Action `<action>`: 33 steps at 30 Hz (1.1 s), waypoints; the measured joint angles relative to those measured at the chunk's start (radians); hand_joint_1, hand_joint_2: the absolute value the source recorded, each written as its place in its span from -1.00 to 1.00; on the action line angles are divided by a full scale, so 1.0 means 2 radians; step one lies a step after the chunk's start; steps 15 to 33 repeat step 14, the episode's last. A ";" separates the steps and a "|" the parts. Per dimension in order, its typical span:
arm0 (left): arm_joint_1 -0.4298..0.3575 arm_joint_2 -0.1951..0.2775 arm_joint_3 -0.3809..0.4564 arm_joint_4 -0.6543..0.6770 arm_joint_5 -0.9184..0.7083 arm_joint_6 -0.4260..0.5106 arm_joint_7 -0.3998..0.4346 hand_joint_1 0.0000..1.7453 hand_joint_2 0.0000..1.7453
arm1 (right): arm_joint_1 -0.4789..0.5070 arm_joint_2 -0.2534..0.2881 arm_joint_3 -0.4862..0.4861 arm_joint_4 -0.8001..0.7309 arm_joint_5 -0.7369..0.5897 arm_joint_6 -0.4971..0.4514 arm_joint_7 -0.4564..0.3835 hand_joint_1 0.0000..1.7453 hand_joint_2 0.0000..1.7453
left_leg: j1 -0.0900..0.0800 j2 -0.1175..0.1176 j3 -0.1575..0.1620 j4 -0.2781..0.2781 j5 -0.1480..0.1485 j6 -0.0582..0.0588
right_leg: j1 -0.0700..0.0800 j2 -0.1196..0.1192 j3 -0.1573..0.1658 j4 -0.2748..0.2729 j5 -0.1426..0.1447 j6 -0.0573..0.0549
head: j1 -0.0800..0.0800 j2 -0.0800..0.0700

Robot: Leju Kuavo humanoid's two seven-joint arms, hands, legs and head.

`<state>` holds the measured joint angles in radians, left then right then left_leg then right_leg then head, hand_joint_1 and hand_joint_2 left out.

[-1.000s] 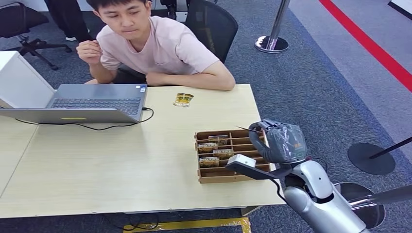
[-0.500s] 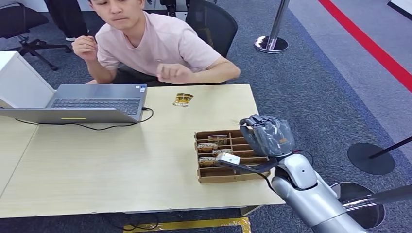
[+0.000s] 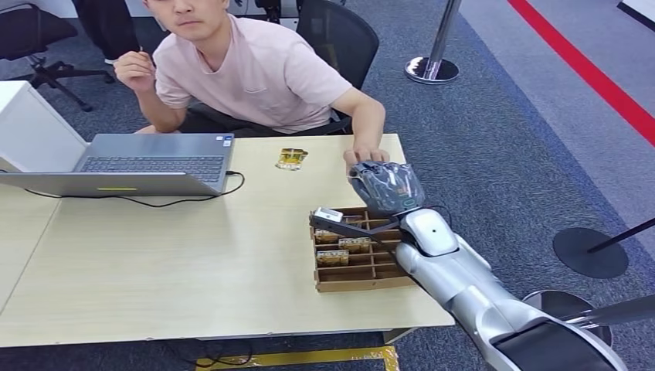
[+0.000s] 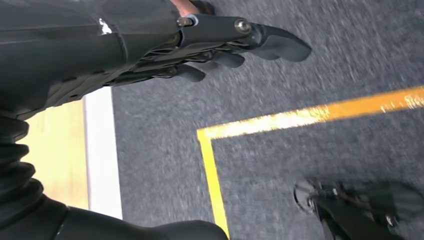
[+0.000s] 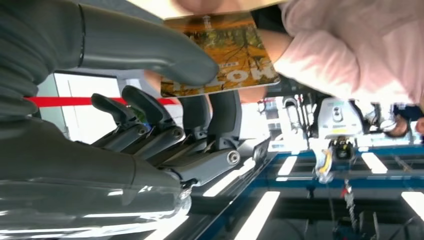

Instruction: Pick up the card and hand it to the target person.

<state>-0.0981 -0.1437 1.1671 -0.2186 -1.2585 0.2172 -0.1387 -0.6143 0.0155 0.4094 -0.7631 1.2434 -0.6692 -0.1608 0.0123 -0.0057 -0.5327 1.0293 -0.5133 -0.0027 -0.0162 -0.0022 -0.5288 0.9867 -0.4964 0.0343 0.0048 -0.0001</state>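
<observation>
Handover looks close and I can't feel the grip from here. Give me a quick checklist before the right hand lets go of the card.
1. Card held by right hand: ok, thumb pressed on its face in the right wrist view.
2. Right hand extended toward the person: ok, over the table's far edge.
3. Person's hand at the card: ok, it sits right at the robot's hand.
4. Person's grip secure on the card: cannot tell, their fingers are blurred at its edge.
5. Left hand out of the way: ok, empty over the floor.
6. Card box undisturbed: ok, flat on the table.
</observation>
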 joint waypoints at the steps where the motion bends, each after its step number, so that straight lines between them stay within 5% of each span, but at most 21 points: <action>1: 0.000 0.000 0.000 0.000 0.000 -0.007 0.001 -1.00 1.00 | -0.008 0.005 0.001 0.014 0.001 0.000 0.001 0.78 1.00 | 0.000 0.000 0.000 0.000 0.000 0.000 | 0.000 0.000 0.000 0.000 0.000 0.000 | 0.000 0.000; 3: 0.000 0.000 0.000 0.000 0.001 -0.016 0.001 -1.00 1.00 | -0.021 0.013 0.003 0.038 0.002 0.001 0.004 0.78 1.00 | 0.000 0.000 0.000 0.000 0.000 0.000 | 0.000 0.000 0.000 0.000 0.000 0.000 | 0.000 0.000; 7: 0.000 0.001 0.000 0.000 0.000 -0.035 0.000 -1.00 1.00 | -0.041 0.024 0.006 0.070 0.003 0.001 0.009 -1.00 1.00 | 0.000 0.000 0.000 0.000 0.000 0.000 | 0.000 0.000 0.000 0.000 0.000 0.000 | 0.000 0.000; 11: 0.000 0.001 0.000 0.000 0.001 -0.043 0.000 -1.00 1.00 | -0.055 0.031 0.008 0.094 0.001 0.000 0.009 -1.00 1.00 | 0.000 0.000 0.000 0.000 0.000 0.000 | 0.000 0.000 0.000 0.000 0.000 0.000 | 0.000 0.000; 13: 0.000 0.002 0.000 0.000 0.006 -0.040 0.001 -1.00 0.00 | -0.061 0.033 0.009 0.102 -0.002 -0.001 0.007 -1.00 1.00 | 0.000 0.000 0.000 0.000 0.000 0.000 | 0.000 0.000 0.000 0.000 0.000 0.000 | 0.000 0.000; 14: 0.000 0.002 0.000 0.000 0.008 -0.039 0.001 -1.00 -0.33 | -0.062 0.034 0.009 0.105 -0.003 -0.002 0.007 -1.00 1.00 | 0.000 0.000 0.000 0.000 0.000 0.000 | 0.000 0.000 0.000 0.000 0.000 0.000 | 0.000 0.000; 33: 0.000 0.002 0.000 0.000 0.008 -0.039 0.001 -1.00 -0.33 | -0.062 0.034 0.009 0.105 -0.003 -0.002 0.007 -1.00 1.00 | 0.000 0.000 0.000 0.000 0.000 0.000 | 0.000 0.000 0.000 0.000 0.000 0.000 | 0.000 0.000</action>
